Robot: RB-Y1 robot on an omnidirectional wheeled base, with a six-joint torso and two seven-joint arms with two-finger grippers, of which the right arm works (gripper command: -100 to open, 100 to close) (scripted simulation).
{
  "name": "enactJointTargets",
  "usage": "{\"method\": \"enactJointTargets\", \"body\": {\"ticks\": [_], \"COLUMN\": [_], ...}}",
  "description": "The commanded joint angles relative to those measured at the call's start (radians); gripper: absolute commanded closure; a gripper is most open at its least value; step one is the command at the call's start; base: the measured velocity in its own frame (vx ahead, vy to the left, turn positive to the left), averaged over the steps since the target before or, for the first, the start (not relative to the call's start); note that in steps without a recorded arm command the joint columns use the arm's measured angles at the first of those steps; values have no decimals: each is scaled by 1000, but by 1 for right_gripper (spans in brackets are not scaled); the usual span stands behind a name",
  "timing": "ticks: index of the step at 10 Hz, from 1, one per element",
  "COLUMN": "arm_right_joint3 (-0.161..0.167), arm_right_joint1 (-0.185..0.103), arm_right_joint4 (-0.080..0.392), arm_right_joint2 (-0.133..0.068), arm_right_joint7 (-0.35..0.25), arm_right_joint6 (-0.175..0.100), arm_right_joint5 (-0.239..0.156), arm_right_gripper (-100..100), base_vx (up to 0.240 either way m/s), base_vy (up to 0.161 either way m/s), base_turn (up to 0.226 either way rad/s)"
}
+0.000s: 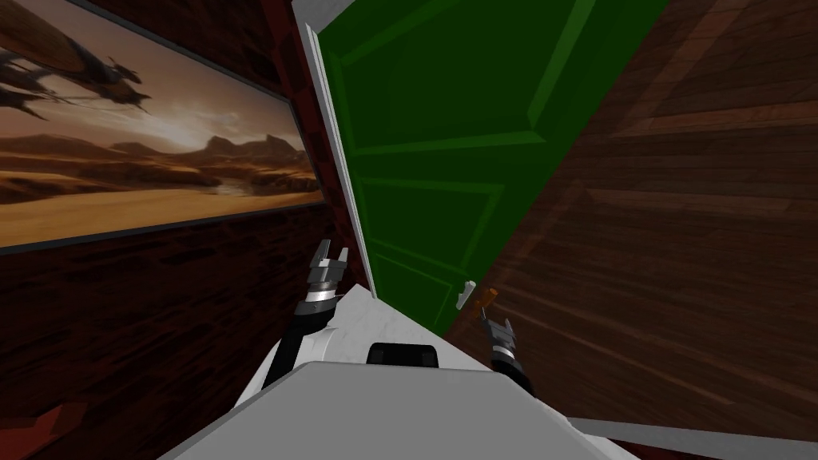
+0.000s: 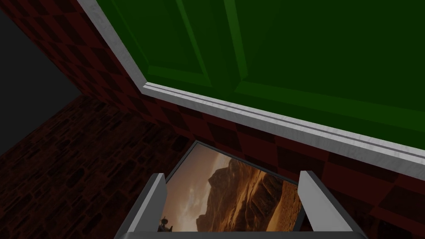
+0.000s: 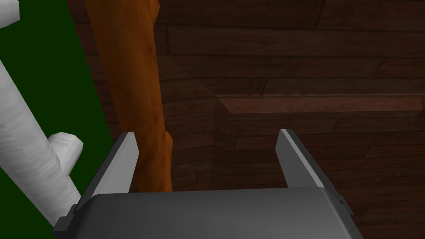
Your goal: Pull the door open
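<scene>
The green panelled door [image 1: 447, 120] stands in a white frame [image 1: 339, 184]. At its free edge are a white handle [image 1: 466, 294] on the near face and an orange handle [image 1: 488, 296] just beyond the edge. My right gripper [image 1: 500, 326] is right below them. In the right wrist view, the right gripper [image 3: 206, 133] is open. The orange handle [image 3: 133, 83] runs between its fingers, close against one fingertip [image 3: 126, 145]. The white handle [image 3: 25, 137] lies outside that finger, on the green door [image 3: 41, 62]. My left gripper [image 1: 330, 257] is open beside the frame.
A dark red-brown wall with a large framed desert picture [image 1: 144, 152] runs along my left. Dark wood planks [image 1: 679, 239] spread to the right of the door's edge. In the left wrist view, the left gripper [image 2: 232, 175] looks at the white frame [image 2: 265, 120] and the picture [image 2: 240, 199].
</scene>
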Motion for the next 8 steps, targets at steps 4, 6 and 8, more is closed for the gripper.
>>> {"method": "enactJointTargets", "body": {"ticks": [4, 6, 8], "arm_right_joint3": [11, 11, 11], "arm_right_joint1": [2, 2, 2], "arm_right_joint4": [-9, -9, -9], "arm_right_joint2": [9, 9, 9], "arm_right_joint7": [4, 4, 4], "arm_right_joint6": [6, 6, 6], "arm_right_joint5": [4, 4, 4], "arm_right_gripper": [-100, 100, 100], "base_vx": [56, -9, 6], "base_vy": [0, 20, 18], "base_turn": [8, 34, -15]}}
